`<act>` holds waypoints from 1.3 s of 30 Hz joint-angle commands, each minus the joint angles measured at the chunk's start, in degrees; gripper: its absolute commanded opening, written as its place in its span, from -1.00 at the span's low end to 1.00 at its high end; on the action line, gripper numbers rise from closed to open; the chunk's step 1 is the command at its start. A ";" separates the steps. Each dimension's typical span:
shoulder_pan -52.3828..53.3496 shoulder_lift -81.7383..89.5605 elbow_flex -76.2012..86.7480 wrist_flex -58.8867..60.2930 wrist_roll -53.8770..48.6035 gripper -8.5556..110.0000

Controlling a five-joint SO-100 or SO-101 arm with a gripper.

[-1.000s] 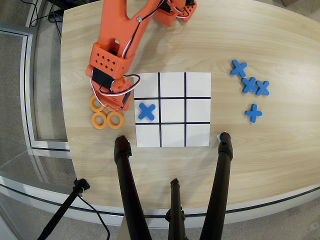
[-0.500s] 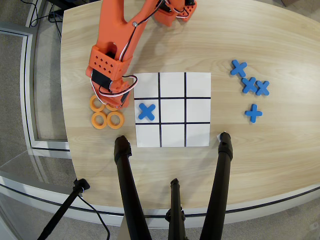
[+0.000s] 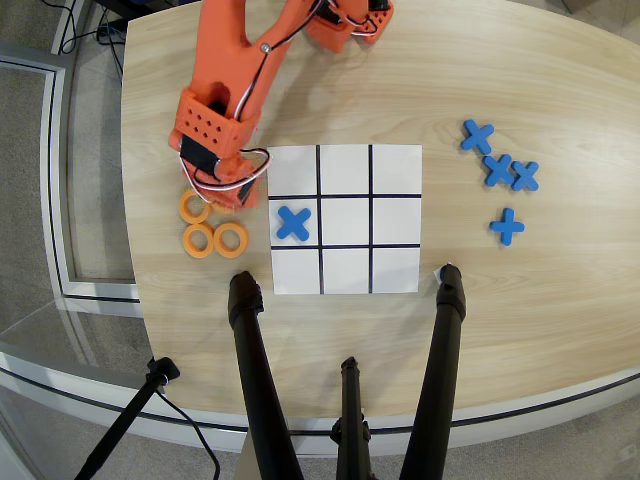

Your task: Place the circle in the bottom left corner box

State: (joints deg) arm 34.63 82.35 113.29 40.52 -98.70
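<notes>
Three orange rings lie on the wooden table left of the paper grid: one (image 3: pixel 194 207) at the upper left, two (image 3: pixel 198 241) (image 3: pixel 230 239) side by side below it. My orange gripper (image 3: pixel 228 192) hangs over the top right of this cluster, at the grid's left edge. It is part open, but the wrist hides its fingertips, so I cannot tell whether a fourth ring lies under it. The grid's upper-right corner cell (image 3: pixel 395 170) is bare white. A blue cross (image 3: pixel 293 222) lies in the left cell of the middle row.
Several blue crosses (image 3: pixel 498 168) lie on the table right of the grid. Black tripod legs (image 3: pixel 250 370) (image 3: pixel 440 360) cross the table's near edge below the grid. The arm's base (image 3: pixel 345 25) stands at the top.
</notes>
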 commanded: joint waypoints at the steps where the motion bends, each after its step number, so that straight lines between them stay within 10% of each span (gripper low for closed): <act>1: 2.20 2.29 1.32 5.36 -2.99 -0.59; 22: 7.21 8.44 9.49 8.44 -12.57 -0.86; 27: 5.36 17.67 6.15 24.17 -12.30 -0.86; 39: -31.46 41.84 1.93 48.69 14.33 -0.86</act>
State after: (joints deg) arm 13.27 119.18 113.20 88.42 -90.44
